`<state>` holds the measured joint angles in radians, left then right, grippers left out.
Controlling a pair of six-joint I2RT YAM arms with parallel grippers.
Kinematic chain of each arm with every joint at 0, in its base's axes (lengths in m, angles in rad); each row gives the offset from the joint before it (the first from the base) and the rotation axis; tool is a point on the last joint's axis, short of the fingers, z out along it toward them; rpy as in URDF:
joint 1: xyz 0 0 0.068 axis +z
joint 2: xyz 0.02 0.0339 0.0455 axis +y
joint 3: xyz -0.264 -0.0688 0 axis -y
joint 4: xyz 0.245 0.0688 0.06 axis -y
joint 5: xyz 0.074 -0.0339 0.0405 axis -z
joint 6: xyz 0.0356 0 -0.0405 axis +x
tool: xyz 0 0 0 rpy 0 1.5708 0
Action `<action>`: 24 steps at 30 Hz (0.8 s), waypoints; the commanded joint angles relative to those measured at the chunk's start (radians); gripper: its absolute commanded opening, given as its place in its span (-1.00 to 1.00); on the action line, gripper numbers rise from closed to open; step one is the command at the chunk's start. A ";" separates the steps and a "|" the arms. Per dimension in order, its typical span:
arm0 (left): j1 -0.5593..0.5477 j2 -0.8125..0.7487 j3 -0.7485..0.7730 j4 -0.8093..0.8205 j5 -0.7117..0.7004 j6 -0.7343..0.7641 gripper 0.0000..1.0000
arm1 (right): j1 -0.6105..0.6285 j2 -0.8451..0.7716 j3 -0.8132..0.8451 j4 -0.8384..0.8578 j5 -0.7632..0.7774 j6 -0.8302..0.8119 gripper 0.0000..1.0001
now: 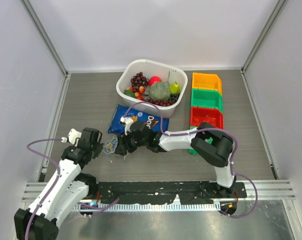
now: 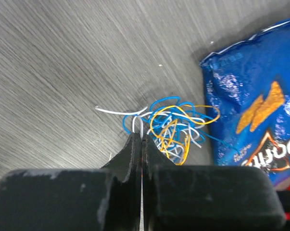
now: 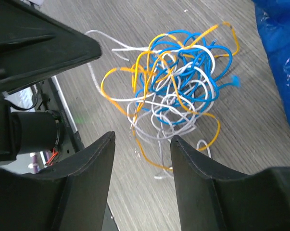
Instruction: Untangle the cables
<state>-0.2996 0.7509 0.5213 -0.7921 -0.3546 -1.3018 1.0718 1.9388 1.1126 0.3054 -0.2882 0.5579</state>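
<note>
**Tangle between both tools, left clenched, right released**

The left gripper [image 2: 139, 138] is clenched, its fingers pressed flat together. Its tips sit at the near edge of the cables [image 2: 176, 127]. A white strand loops right at the tips, but I cannot tell whether it is pinched.

The right gripper [image 3: 142, 139] is released, jaws standing apart. The yellow, white and blue cables lie as one knotted bunch on the table [image 1: 90, 100], just beyond its fingertips.

A blue chip bag [image 1: 140, 120] lies flat just past the bunch, beside the right gripper.

Farther out beyond the bag is a white basin [image 1: 124, 80]. It holds dark grapes [image 1: 139, 79], a red fruit [image 1: 154, 80], a rough green ball [image 1: 160, 91] and a green fruit [image 1: 174, 88].

To the right of the basin, well apart from both tools, stands a row of bins: a yellow bin [image 1: 207, 81], a green bin [image 1: 207, 98] and a red bin [image 1: 207, 116].
</note>
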 commanded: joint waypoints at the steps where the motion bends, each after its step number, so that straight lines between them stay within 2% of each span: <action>1: 0.004 -0.111 0.028 -0.051 -0.037 0.025 -1.00 | 0.027 0.043 0.105 -0.012 0.127 -0.056 0.11; 4: 0.004 -0.198 0.057 -0.029 0.026 0.131 -1.00 | 0.028 0.107 0.173 -0.084 0.208 -0.043 0.09; 7: 0.004 -0.295 0.112 0.007 0.072 0.234 -1.00 | 0.030 0.137 0.207 -0.127 0.271 -0.023 -0.04; 9: 0.004 -0.384 0.158 0.069 0.089 0.300 -1.00 | 0.031 0.143 0.208 -0.140 0.285 -0.024 -0.14; 13: 0.004 -0.466 0.253 0.191 0.095 0.401 -1.00 | 0.028 0.155 0.204 -0.135 0.285 -0.024 -0.25; 18: 0.004 -0.377 0.451 0.261 0.123 0.499 -1.00 | 0.031 0.173 0.205 -0.135 0.285 -0.015 -0.49; 24: 0.004 -0.175 0.764 0.235 0.083 0.558 -1.00 | 0.031 0.204 0.214 -0.134 0.285 -0.001 -0.68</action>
<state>-0.2996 0.4767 1.1267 -0.6392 -0.2543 -0.8227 1.0996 2.1082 1.2945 0.1734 -0.0338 0.5484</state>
